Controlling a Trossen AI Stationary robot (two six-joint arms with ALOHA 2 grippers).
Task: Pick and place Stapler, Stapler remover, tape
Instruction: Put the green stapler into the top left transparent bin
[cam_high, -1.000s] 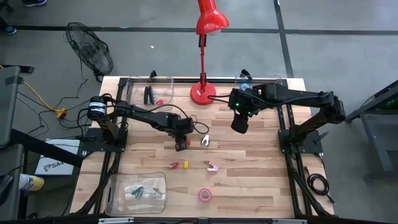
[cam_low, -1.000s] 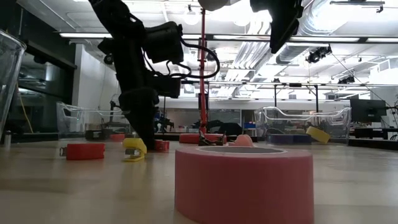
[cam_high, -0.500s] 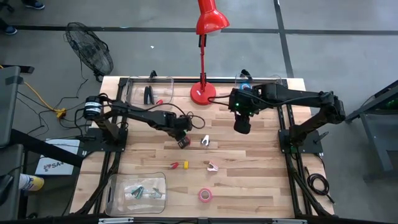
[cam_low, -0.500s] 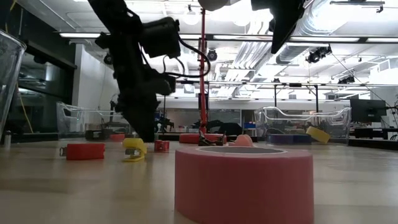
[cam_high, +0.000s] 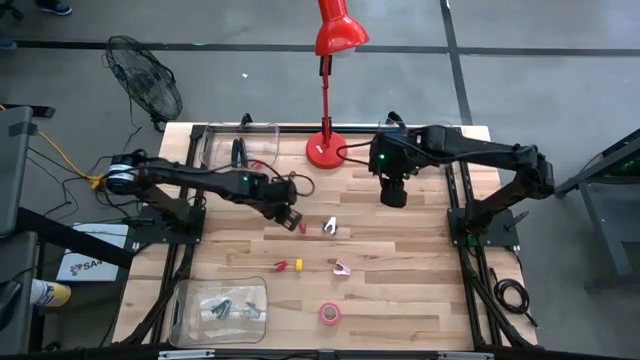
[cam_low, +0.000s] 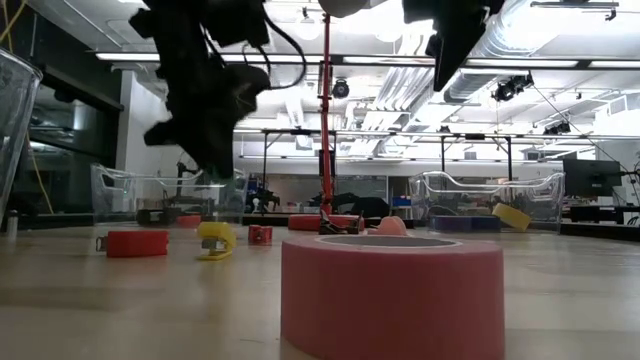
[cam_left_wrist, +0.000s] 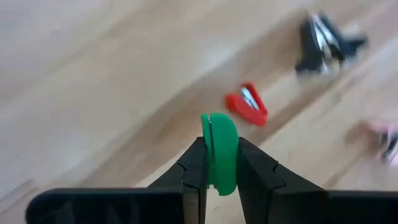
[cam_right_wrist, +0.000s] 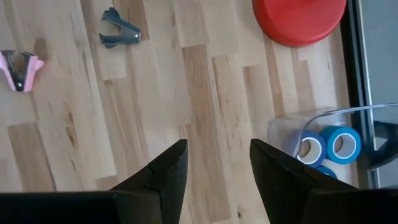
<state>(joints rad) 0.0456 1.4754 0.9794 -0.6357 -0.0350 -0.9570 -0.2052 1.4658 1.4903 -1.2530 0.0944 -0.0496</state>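
The left gripper (cam_left_wrist: 214, 171) pinches one green stapler between its fingers above the table's (cam_high: 420, 290) middle left, with one red stapler (cam_left_wrist: 247, 106) lying just below it. The right gripper (cam_right_wrist: 214, 165) hangs with fingers apart and empty near the lamp base (cam_right_wrist: 300, 18), beside the far right bin (cam_right_wrist: 323, 134) holding two blue rolls (cam_right_wrist: 342, 144). Loose on the wood lie one dark remover (cam_right_wrist: 120, 35), one pink remover (cam_right_wrist: 20, 62), one pink roll (cam_high: 329, 313) near the front edge, and one black stapler (cam_high: 238, 152) sits in the far left bin (cam_high: 215, 145).
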